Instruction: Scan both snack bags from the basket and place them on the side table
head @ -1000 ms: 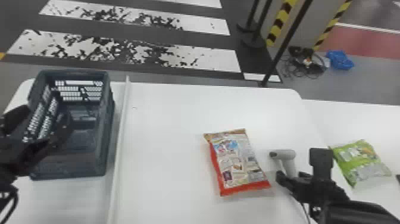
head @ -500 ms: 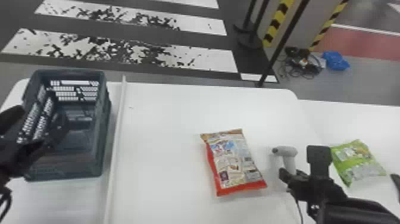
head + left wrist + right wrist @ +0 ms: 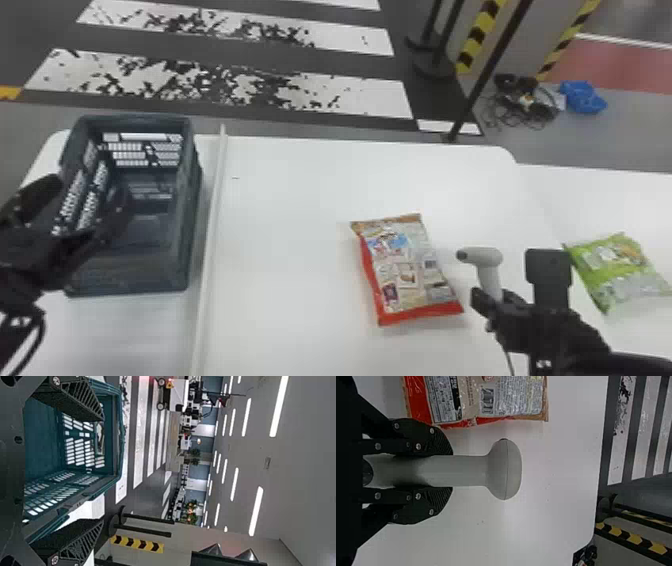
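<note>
My right gripper (image 3: 492,305) is at the right of the table, shut on the grey scanner's handle (image 3: 490,280). In the right wrist view both fingers of this gripper (image 3: 441,471) press on the scanner (image 3: 466,471). A red snack bag (image 3: 410,272) lies back side up, left of the scanner; the right wrist view shows the bag (image 3: 470,399) beside it. The green snack bag (image 3: 617,270) lies on the side table (image 3: 605,200). My left gripper (image 3: 85,205) is open over the basket's (image 3: 190,220) left side; in the left wrist view that gripper (image 3: 101,469) has parted fingers facing the basket (image 3: 43,443).
A raised white strip (image 3: 212,225) divides the white table (image 3: 290,200) between basket and red bag. Beyond its far edge a black post (image 3: 480,85) stands on the floor, with cables (image 3: 525,105) and a blue item (image 3: 582,97) near it.
The head view has shifted slightly, so table and objects sit a little further right. The left gripper has stayed still at the basket. The right gripper still holds the scanner.
</note>
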`<state>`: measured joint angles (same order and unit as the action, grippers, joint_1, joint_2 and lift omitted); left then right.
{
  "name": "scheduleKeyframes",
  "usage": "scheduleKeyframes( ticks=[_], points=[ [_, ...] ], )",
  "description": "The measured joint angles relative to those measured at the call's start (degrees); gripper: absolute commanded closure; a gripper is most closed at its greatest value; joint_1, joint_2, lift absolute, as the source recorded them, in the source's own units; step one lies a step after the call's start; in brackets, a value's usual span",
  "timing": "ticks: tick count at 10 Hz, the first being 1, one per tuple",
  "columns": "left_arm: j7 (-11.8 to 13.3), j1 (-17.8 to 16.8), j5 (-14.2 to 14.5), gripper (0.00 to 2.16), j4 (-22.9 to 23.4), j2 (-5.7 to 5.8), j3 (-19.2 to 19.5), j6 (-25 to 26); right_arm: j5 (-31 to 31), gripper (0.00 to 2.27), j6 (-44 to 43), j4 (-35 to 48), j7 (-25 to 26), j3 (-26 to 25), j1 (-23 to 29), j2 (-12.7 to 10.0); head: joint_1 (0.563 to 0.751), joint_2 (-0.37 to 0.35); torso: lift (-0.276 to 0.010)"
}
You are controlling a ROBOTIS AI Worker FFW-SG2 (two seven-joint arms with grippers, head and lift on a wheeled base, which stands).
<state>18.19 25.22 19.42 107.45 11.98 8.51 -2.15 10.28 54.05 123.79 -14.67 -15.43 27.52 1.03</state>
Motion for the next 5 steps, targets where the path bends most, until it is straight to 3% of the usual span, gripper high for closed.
scheduleKeyframes(
  ticks=[5],
  points=[
    [0.0, 0.0, 0.0, 0.09, -0.3, 0.14, 0.0, 0.0, 0.9, 2.25, 0.9, 3.6, -0.7, 4.6, 3.4, -0.7, 0.695, -0.062, -0.075]
  ],
)
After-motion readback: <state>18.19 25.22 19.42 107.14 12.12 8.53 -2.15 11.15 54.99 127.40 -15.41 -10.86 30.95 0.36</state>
